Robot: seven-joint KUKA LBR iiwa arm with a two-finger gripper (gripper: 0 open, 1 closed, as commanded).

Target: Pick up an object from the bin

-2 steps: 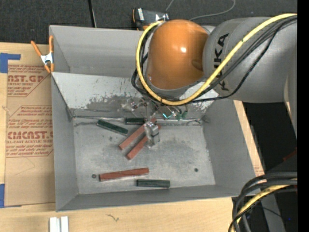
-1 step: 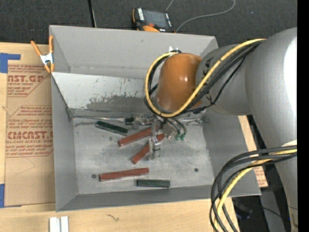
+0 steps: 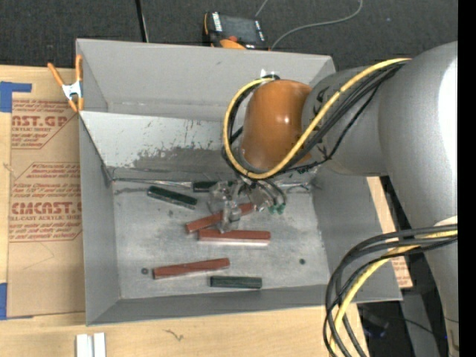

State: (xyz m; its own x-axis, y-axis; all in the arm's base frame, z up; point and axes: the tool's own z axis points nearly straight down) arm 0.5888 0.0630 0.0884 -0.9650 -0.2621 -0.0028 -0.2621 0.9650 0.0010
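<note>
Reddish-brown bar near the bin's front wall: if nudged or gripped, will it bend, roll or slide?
The reddish-brown bar looks straight and flat-sided: probably stiff, unlikely to roll. Flat on the metal bin floor, it may well slide or pivot if nudged. Being slim, it is likely light.

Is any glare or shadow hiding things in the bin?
Camera view: no hard glare on the bin; the arm shades the floor by the pincer; the front red-brown stick and dark stick lie evenly lit.
</note>
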